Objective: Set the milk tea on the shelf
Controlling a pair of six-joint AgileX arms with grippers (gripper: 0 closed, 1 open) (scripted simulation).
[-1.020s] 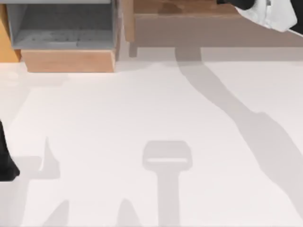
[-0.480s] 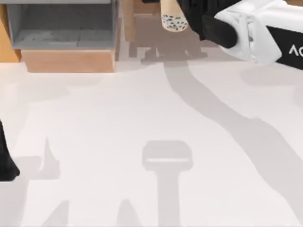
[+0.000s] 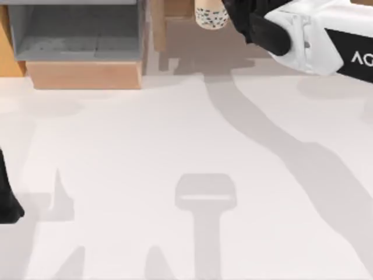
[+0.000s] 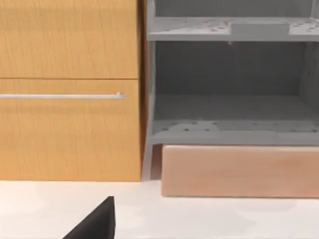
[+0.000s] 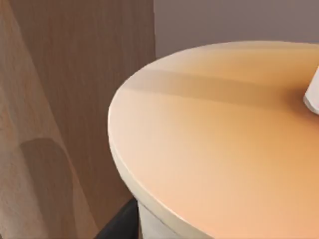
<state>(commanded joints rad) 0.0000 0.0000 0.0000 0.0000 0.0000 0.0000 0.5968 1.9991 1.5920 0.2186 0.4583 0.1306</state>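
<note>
My right gripper (image 3: 230, 14), clamped on the tapered clear cup of peach-tan milk tea (image 3: 211, 16), holds it in front of the long brown wooden shelf (image 3: 180, 9); releasing before its base seats could topple it.

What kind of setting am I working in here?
Likely a rendered kitchen or café-style counter: a white table backed by a wooden drawer cabinet, a grey-lined compartment and a brown shelf, with the right claw carrying milk tea.
</note>
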